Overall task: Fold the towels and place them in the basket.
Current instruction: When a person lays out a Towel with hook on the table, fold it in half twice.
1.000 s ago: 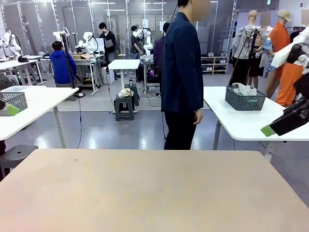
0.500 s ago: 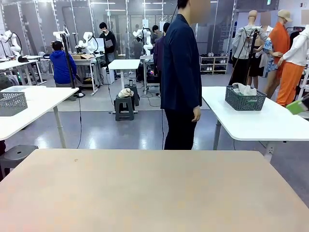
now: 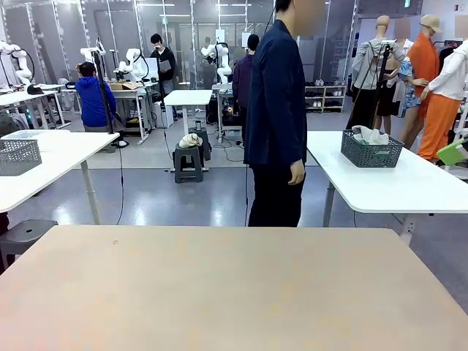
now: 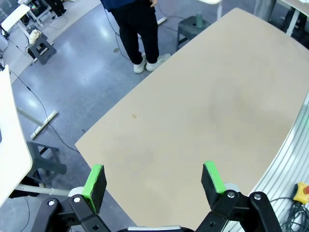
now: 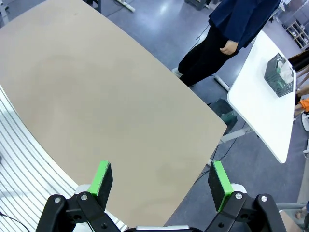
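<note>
Both my pincers are released, jaws wide and gripping nothing. The left pincer (image 4: 153, 180) and the right pincer (image 5: 161, 180) each hang high over the beige tabletop (image 3: 219, 292), looking down on it. I judge that height to be a waiting pose: it leaves the surface free for whatever gets laid there and puts my fingers out of the way of the person (image 3: 276, 110). The person stands at the far edge, side-on, one hand hanging empty at the side.

The basket (image 3: 371, 151) sits well apart from me on the white tabletop (image 3: 380, 186) to my right, beyond the person. Pale cloth (image 3: 368, 134) is heaped over its rim, and I cannot tell whether those are the towels. Placed there, the basket is likely out of my reach. So I judge that folding has not begun and the task waits on cloth and basket being brought across to me.
</note>
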Tool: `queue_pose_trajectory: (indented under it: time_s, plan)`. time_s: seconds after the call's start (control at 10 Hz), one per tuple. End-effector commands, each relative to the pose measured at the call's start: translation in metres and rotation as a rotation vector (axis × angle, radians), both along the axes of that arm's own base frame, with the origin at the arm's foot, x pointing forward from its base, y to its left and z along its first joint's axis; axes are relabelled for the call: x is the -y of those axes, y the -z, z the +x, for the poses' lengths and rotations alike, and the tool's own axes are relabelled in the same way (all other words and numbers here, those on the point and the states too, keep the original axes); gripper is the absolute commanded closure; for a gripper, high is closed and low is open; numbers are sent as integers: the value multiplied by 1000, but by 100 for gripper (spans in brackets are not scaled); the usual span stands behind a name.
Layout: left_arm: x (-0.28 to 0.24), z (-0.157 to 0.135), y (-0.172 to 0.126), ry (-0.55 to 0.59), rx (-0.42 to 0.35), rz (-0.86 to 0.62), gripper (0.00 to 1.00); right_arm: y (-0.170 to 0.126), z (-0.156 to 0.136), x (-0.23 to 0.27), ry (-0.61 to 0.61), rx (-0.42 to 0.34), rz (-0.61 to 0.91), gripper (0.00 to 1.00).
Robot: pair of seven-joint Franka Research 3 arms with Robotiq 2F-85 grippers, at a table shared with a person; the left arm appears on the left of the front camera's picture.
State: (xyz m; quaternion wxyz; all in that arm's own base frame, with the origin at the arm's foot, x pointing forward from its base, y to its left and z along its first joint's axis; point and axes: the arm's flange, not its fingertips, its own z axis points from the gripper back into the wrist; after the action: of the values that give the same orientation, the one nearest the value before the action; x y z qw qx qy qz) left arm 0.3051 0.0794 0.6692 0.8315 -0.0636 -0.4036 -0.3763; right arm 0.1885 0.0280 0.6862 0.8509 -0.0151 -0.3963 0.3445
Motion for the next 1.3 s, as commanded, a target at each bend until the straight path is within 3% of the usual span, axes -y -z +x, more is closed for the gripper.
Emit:
queue_pose_trajectory:
  time_s: [0.0, 0.2, 0.7, 1.0, 1.2]
  plan:
    - [1, 0, 0, 4, 1, 1, 0, -2, 10, 0, -71, -37, -2, 0]
    - [-2, 6, -24, 64, 12, 28, 0, -30, 16, 8, -139, -54, -27, 0]
    - [-15, 7, -87, 211, -12, 65, 0, -94, 12, 6, -173, -59, -79, 0]
    - [-11, -3, -95, 270, -47, 93, 0, -108, 6, 4, -190, -62, -42, 0]
    - [-3, -5, -91, 317, -24, 75, 0, -111, 6, 3, -184, -72, -19, 0]
